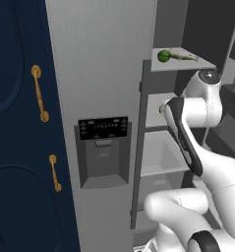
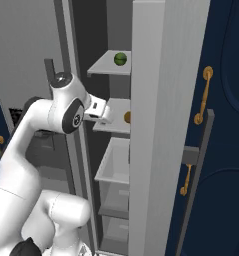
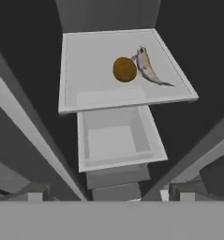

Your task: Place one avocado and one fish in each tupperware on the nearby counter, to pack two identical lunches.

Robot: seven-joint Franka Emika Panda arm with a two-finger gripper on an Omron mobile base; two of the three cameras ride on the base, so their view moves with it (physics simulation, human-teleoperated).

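Note:
A green avocado (image 1: pixel 163 56) (image 2: pixel 120 59) lies on the top shelf of the open fridge, with a pale fish (image 1: pixel 185 56) beside it. On the middle shelf (image 3: pixel 80 93) a second fish (image 3: pixel 146 66) rests against an orange-brown round fruit (image 3: pixel 124 69) (image 2: pixel 126 117). My gripper (image 2: pixel 103 112) (image 3: pixel 108 197) is at the front of that middle shelf, looking down onto it. It is open, with nothing between its fingers, and it stays short of the fish. The tupperware and the counter are out of view.
Below the middle shelf a white drawer bin (image 3: pixel 115 138) (image 2: pixel 113 165) sits in place. The fridge's left door with its dispenser panel (image 1: pixel 103 147) and the open right door (image 2: pixel 161 125) flank the opening. Navy cabinets with gold handles (image 1: pixel 39 93) stand on both sides.

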